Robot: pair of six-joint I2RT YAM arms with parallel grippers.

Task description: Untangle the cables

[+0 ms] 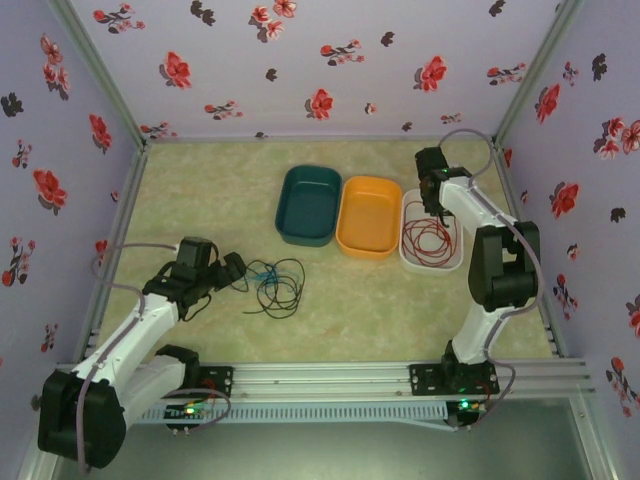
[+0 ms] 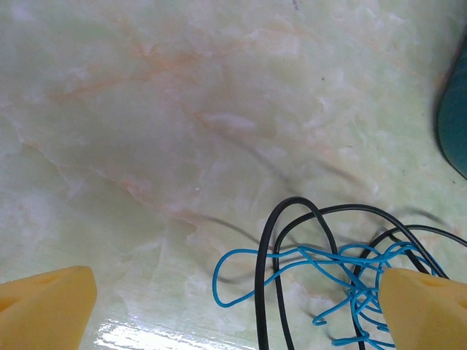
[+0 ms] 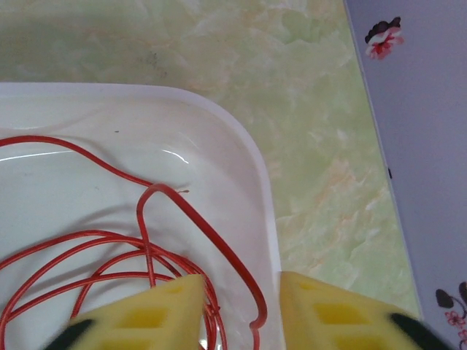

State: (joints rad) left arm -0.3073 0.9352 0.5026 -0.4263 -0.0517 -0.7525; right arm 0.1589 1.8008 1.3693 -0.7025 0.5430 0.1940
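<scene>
Left claw (image 2: 237, 299): was released wide, low over the worktop (image 2: 182, 109).
Black cable (image 2: 294, 200) and blue cable (image 2: 356, 290): lay tangled just ahead of the left claw, towards its right finger.
Right claw (image 3: 244, 292): stood half apart, not clenched.
Red cable (image 1: 428, 238): lay coiled in the white tray (image 3: 248, 157), 1 strand between the right claw's fingers.

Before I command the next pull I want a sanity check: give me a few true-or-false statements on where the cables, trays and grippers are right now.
1. The red cable lies in the white tray. True.
2. The blue cable sits in the orange tray. False: it lies on the table, tangled with the black cable.
3. The left gripper is wide open beside that tangle. True.
4. The right gripper hangs over the teal tray. False: it is over the white tray, with a loop of red cable in the gap between its fingers.
</scene>
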